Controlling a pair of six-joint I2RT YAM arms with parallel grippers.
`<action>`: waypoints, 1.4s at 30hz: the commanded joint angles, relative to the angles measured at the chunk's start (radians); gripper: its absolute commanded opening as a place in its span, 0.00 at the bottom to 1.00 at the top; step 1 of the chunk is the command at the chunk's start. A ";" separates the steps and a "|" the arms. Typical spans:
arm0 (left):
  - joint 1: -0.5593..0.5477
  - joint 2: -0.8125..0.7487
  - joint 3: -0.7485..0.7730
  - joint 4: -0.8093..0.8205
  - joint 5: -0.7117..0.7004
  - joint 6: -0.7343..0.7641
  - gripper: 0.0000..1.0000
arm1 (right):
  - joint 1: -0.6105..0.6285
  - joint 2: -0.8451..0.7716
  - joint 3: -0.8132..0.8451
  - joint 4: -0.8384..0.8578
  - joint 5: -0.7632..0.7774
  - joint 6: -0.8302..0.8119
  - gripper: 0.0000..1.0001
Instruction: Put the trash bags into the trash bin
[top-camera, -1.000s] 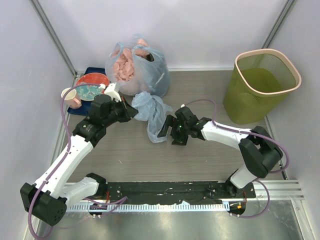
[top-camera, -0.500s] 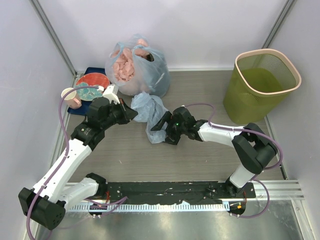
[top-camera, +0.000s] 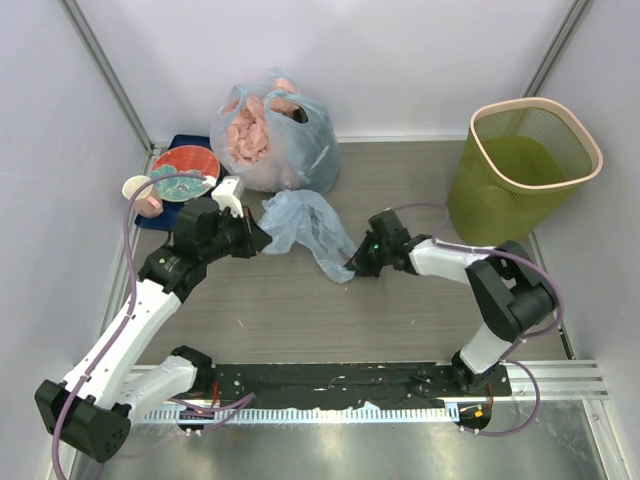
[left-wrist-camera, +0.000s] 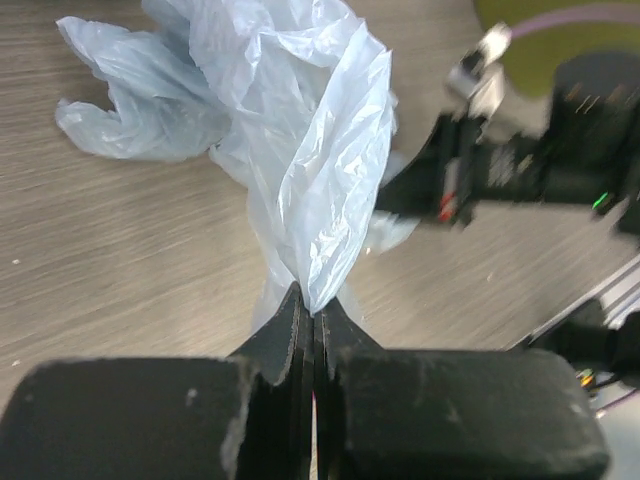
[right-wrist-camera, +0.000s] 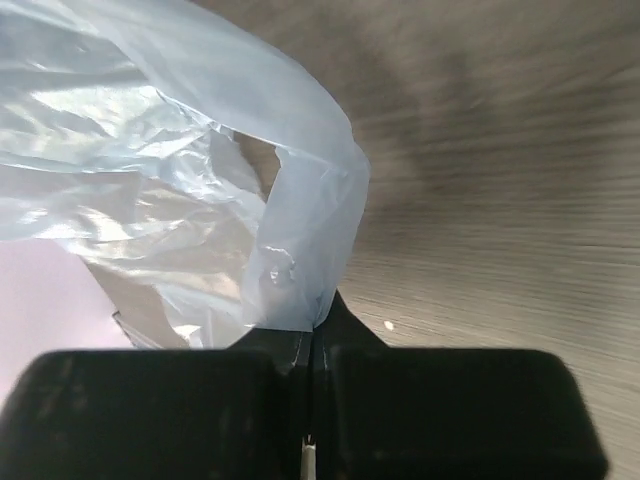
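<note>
**Thin film, two pinches: tear or slip**

The left gripper is clamped on the left end of the bag, and the right gripper on its near-right corner. The bag spans between them at mid-table, well apart from the bin at far right. Pulling the ends apart could rip the film. So small a pinch may slip, and limp folds could catch on the rim.

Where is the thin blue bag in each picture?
Top external: trash bag in the middle.
Left wrist: upper middle, pinched by the left gripper.
Right wrist: left half, pinched by the right gripper.
Shared landmark: grey wood-grain tabletop.
</note>
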 joint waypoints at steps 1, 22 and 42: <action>0.006 -0.032 0.073 -0.234 0.107 0.340 0.00 | -0.084 -0.209 0.100 -0.205 0.006 -0.426 0.01; 0.007 0.088 0.070 -0.177 0.175 0.457 0.56 | -0.085 -0.545 0.177 -0.516 -0.183 -0.965 0.01; 0.044 0.132 -0.053 -0.215 0.172 0.482 0.93 | -0.126 -0.564 0.182 -0.459 -0.088 -0.734 0.01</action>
